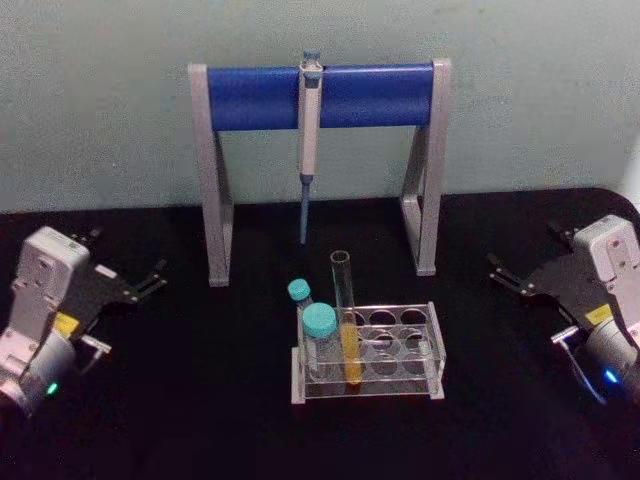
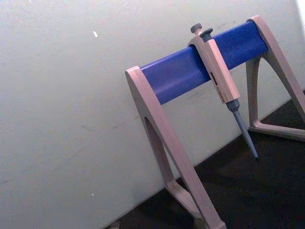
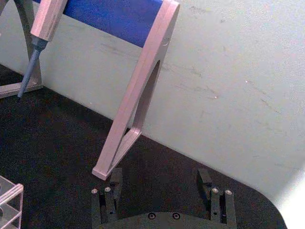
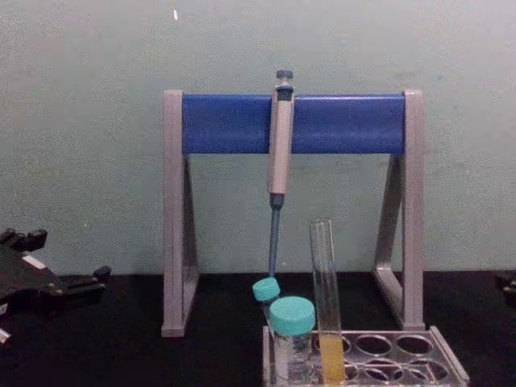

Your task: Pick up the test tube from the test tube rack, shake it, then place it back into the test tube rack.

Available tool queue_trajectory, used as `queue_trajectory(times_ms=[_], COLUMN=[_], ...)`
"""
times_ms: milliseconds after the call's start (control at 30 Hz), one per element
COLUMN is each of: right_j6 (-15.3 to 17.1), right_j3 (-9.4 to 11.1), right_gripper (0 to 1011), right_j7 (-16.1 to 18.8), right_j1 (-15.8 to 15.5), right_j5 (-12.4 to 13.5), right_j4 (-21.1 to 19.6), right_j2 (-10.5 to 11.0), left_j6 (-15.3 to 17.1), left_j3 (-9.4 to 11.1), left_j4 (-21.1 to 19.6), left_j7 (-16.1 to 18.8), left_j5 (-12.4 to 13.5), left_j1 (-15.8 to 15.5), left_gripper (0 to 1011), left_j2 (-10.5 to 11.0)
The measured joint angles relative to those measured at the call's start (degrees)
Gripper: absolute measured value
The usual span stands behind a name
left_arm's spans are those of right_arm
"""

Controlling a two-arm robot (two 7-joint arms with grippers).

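The test tube (image 1: 345, 318), tall and clear with yellow-orange liquid in its lower part, stands upright in the test tube rack (image 1: 405, 345) at the table's front centre. From the chest view the test tube (image 4: 327, 306) rises well above the test tube rack (image 4: 403, 355). My left gripper (image 1: 150, 282) rests open far to the left of the rack, with nothing in it, and it shows at the left edge of the chest view (image 4: 68, 256). My right gripper (image 1: 500, 272) sits open far to the right, with nothing between its fingers (image 3: 159, 180).
Two teal-capped vials (image 1: 318, 330) stand in the rack's left end, beside the tube. Behind the rack stands a blue-and-grey pipette stand (image 1: 320, 97) with a pipette (image 1: 309, 150) hanging from it. A grey wall closes the back of the black table (image 1: 180, 400).
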Motion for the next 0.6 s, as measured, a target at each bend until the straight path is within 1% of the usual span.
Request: queue_trajectory(times_ms=[367,600], right_j6=[-0.01,-0.12], right_j3=[0.04,1.63], right_gripper=[1000,1000], right_j7=[0.02,1.01], right_j1=[0.0,-1.41], right_j5=[-0.03,-0.24], right_j4=[0.0,-1.39], right_j2=[-0.01,0.42], left_j6=[0.0,0.0], left_j3=[0.0,0.0], left_j4=[0.0,0.0], left_j7=[0.0,0.0], left_j5=[0.0,0.0], left_j1=[0.0,0.0], left_gripper=[1001,1001], left_j2=[0.0,0.0])
